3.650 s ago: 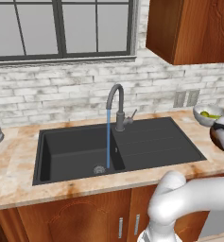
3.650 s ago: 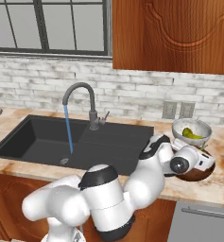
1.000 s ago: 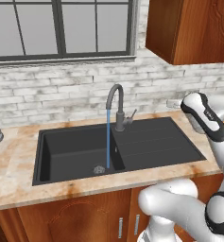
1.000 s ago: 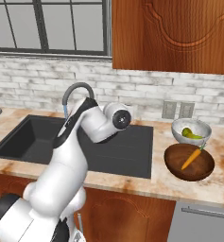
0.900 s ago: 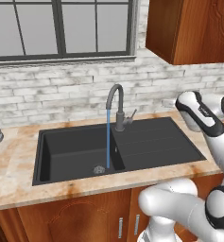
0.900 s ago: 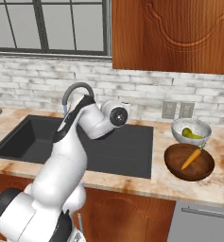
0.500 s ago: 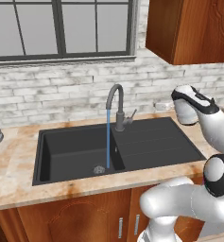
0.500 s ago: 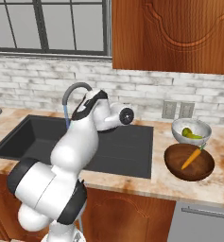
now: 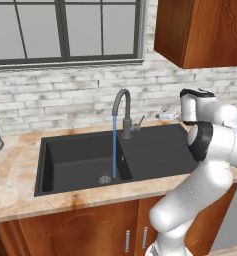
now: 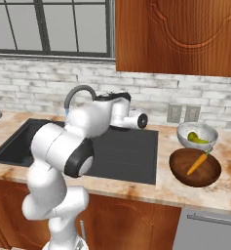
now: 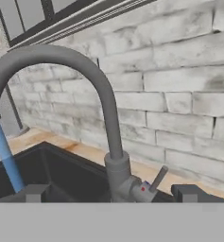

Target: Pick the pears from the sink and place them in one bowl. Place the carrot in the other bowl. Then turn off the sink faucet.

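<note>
above the matte black rectangular sink (image 9: 140, 155), the white arm's two-finger gripper (image 11: 111, 193) hung with its jaws spread wide and nothing between them, aimed at the tall grey gooseneck faucet (image 11: 92, 101). both yellow-green pears (image 10: 197, 138) lay in the pale grey shiny bowl (image 10: 187, 140), and the slim orange carrot (image 10: 197, 163) rested in the dark brown wooden bowl (image 10: 182, 170) just beside it on the marbled table (image 10: 224, 190). a blue stream of water (image 9: 114, 147) ran from the spout to the round steel drain (image 9: 105, 179), so the last step, shutting off the tap, appeared to be in hand. next, the gripper would need to reach the thin side lever (image 11: 158, 178), near the faucet's thick base, and push it.
</note>
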